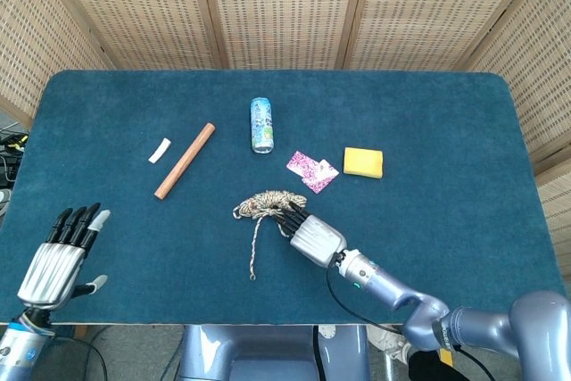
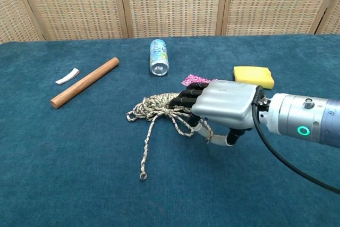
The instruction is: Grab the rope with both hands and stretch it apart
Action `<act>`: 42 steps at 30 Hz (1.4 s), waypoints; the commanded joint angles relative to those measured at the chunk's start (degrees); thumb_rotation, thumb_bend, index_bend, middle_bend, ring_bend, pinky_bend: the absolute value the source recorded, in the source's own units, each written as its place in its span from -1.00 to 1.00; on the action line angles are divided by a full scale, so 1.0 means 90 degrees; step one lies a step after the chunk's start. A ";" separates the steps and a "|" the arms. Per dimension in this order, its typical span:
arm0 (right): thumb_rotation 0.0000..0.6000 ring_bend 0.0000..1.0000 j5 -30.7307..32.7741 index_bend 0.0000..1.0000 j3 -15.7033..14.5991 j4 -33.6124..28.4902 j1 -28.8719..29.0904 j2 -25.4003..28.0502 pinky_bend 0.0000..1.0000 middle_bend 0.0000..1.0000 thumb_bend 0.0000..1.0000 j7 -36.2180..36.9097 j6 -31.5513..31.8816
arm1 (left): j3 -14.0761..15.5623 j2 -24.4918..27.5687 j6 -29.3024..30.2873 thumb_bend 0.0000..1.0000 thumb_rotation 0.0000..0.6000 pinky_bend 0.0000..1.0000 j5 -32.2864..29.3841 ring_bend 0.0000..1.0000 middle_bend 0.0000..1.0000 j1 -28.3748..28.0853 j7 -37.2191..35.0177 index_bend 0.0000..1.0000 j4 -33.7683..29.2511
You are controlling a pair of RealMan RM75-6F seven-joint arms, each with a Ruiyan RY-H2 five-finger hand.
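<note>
The braided rope [image 1: 265,203] lies in a loose coil at the table's middle, with one free tail [image 2: 145,152] trailing toward the near edge. My right hand [image 1: 313,236] is at the coil's right side, its dark fingers [image 2: 188,98] curled over the coil. A strand [image 2: 187,129] runs from the coil under the palm to the thumb, pinched there and raised a little off the cloth. My left hand [image 1: 59,254] hovers at the near left corner, far from the rope, fingers straight and spread, holding nothing. The chest view does not show it.
A drink can [image 1: 261,124] lies on its side behind the rope. A wooden rod [image 1: 185,161] and a small white piece [image 1: 160,151] lie to the left. Pink patterned paper [image 1: 312,170] and a yellow sponge [image 1: 363,162] lie right of the rope. Blue cloth [image 1: 446,176] covers the table.
</note>
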 commanded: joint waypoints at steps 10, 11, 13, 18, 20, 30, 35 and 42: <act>1.00 -1.00 -0.0285 0.30 -0.0067 0.0377 0.0047 0.0176 -1.00 -0.92 0.05 0.0372 0.0210 | -0.0237 -0.1536 -0.1278 -0.90 1.00 -1.00 0.1454 -1.00 -1.00 -0.1839 -0.0995 -0.36 0.1869; 1.00 -1.00 -0.0292 0.30 -0.0063 0.0384 0.0049 0.0192 -1.00 -0.92 0.04 0.0414 0.0221 | -0.0249 -0.1662 -0.1340 -0.89 1.00 -1.00 0.1501 -1.00 -1.00 -0.1957 -0.1076 -0.33 0.2019; 1.00 -1.00 -0.0300 0.30 -0.0052 0.0406 0.0055 0.0217 -1.00 -0.92 0.05 0.0494 0.0239 | -0.0264 -0.1905 -0.1453 -0.86 1.00 -1.00 0.1577 -1.00 -1.00 -0.2169 -0.1173 -0.28 0.2289; 1.00 -1.00 -0.0268 0.31 -0.0014 0.0540 0.0076 0.0219 -1.00 -0.92 0.05 0.0722 0.0229 | -0.0288 -0.2427 -0.1831 -0.77 1.00 -1.00 0.1562 -1.00 -1.00 -0.2589 -0.1201 -0.24 0.2706; 1.00 -1.00 -0.0257 0.31 -0.0011 0.0630 0.0083 0.0192 -1.00 -0.92 0.05 0.0827 0.0214 | -0.0304 -0.2654 -0.1973 -0.73 1.00 -1.00 0.1559 -1.00 -1.00 -0.2762 -0.1145 -0.22 0.2867; 1.00 -1.00 -0.0274 0.31 -0.0029 0.0993 0.0163 0.0104 -1.00 -0.91 0.05 0.1180 0.0116 | -0.0319 -0.3517 -0.2782 -0.53 1.00 -1.00 0.1327 -1.00 -1.00 -0.3550 -0.1192 -0.03 0.3726; 1.00 -1.00 -0.0296 0.31 -0.0042 0.1130 0.0189 0.0050 -1.00 -0.91 0.05 0.1306 0.0114 | -0.0227 -0.3737 -0.2984 -0.50 1.00 -1.00 0.1213 -1.00 -1.00 -0.3779 -0.1161 -0.03 0.3873; 1.00 -1.00 -0.0345 0.32 -0.0102 0.1285 0.0195 0.0027 -1.00 -0.91 0.05 0.1425 0.0117 | -0.0034 -0.3822 -0.3004 -0.39 1.00 -1.00 0.1126 -1.00 -1.00 -0.3891 -0.1200 -0.03 0.3883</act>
